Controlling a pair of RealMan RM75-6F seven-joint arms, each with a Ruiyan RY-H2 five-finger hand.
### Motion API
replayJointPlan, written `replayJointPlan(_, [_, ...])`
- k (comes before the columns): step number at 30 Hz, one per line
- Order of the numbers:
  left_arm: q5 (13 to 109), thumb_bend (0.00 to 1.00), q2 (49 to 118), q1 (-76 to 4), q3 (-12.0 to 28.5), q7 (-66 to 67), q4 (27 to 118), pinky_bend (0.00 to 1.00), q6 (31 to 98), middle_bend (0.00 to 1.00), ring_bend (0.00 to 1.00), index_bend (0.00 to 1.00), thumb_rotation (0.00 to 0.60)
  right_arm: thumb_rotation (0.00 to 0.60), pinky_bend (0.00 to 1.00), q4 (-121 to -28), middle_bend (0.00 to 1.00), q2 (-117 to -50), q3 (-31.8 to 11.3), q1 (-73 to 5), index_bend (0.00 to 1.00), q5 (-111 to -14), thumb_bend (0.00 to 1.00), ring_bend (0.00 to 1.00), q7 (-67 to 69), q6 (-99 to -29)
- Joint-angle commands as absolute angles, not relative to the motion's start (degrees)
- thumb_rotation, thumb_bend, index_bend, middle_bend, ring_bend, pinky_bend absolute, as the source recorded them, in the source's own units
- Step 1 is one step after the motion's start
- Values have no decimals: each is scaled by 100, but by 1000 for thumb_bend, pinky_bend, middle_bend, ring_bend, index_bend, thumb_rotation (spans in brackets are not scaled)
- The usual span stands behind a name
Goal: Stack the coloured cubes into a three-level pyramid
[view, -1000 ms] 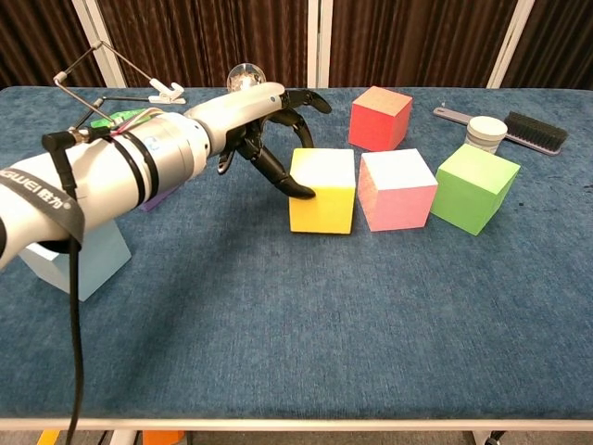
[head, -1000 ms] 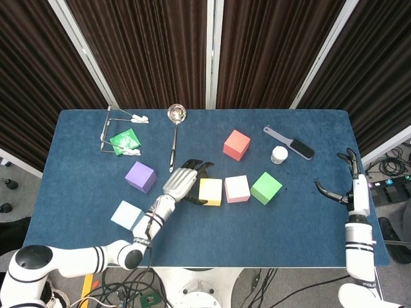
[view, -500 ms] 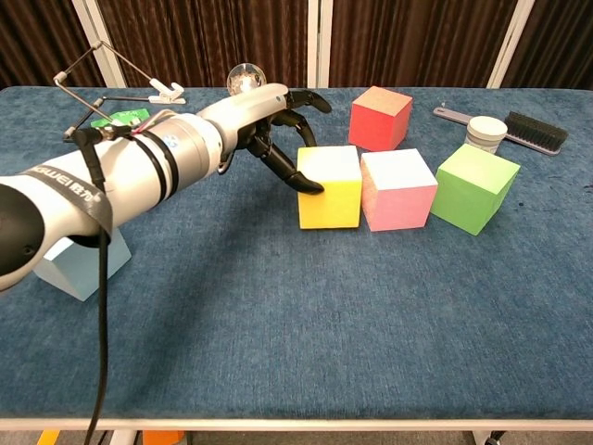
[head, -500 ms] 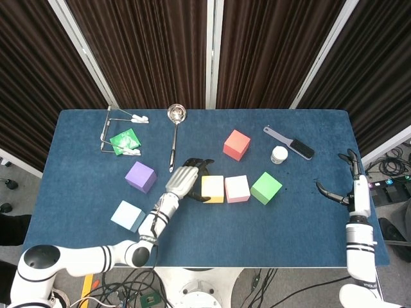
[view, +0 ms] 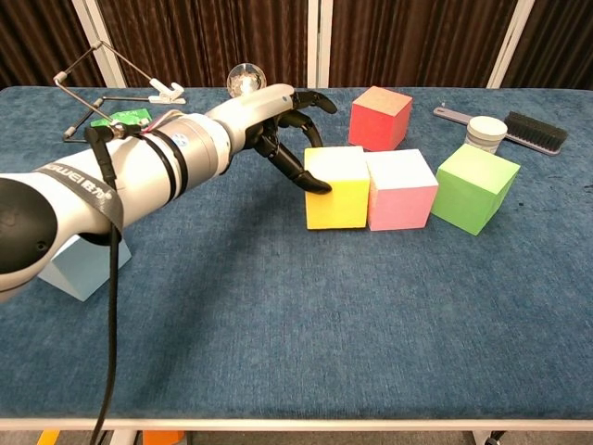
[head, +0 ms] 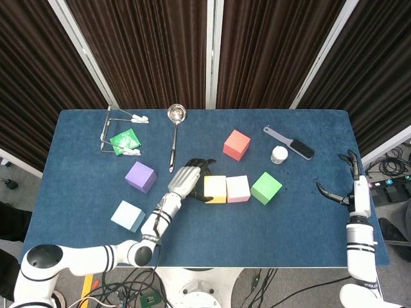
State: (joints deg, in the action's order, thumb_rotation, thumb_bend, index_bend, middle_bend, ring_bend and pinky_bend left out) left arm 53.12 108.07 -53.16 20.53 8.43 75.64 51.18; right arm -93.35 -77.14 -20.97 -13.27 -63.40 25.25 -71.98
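Observation:
A yellow cube (head: 216, 189) (view: 337, 188) stands flush against a pink cube (head: 238, 188) (view: 403, 191) mid-table. A green cube (head: 266, 187) (view: 475, 189) sits just right of them, turned at an angle. Behind them is a red cube (head: 236, 144) (view: 381, 118). A purple cube (head: 140, 177) and a light blue cube (head: 127, 215) (view: 82, 265) lie to the left. My left hand (head: 187, 180) (view: 283, 129) presses its spread fingers against the yellow cube's left side, holding nothing. My right hand (head: 350, 183) hovers open at the table's right edge.
A ladle (head: 174, 136) lies behind the left hand. A wire rack with a green packet (head: 122, 140) sits at the back left. A white jar (head: 279, 154) (view: 485, 133) and a brush (head: 291, 143) (view: 531, 129) lie at the back right.
My left hand has pushed the yellow cube to the right, closing the gap until it touches the pink cube. The right hand has barely moved.

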Motion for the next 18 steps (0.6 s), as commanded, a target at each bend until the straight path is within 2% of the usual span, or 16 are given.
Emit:
replayJointPlan(1, [5280, 199, 10813, -5321, 2051, 859, 7575, 74, 5115, 460, 87, 127, 600, 600, 0, -9336, 133, -7715, -2095, -1326, 0, -6341, 74, 0, 2519, -7201])
replayJointPlan(18, [5355, 199, 10991, -5402, 2089, 715, 7347, 74, 5094, 460, 87, 127, 600, 600, 0, -9326, 132, -7687, -2105, -1309, 0, -6297, 74, 0, 2526, -7177])
